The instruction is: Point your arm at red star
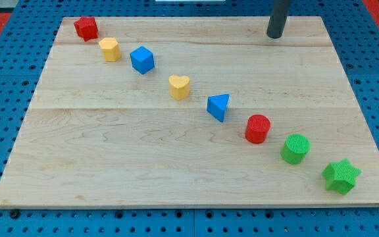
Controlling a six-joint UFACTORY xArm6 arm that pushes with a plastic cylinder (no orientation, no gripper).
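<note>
Rod upright over the tabletop's (176, 171) far edge, no claw for you to read.
In the camera view, my tip (274, 37) stands at the view's top right, well apart from the red star (85, 27) at top left, heading your diagonal row of blocks.

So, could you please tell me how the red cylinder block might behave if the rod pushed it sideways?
The red cylinder block stands upright on a flat end, so it would probably slide rather than roll. The smooth wooden board suggests little grip. Its round side may let it slip off my tip, which is now far away at the view's top.
</note>
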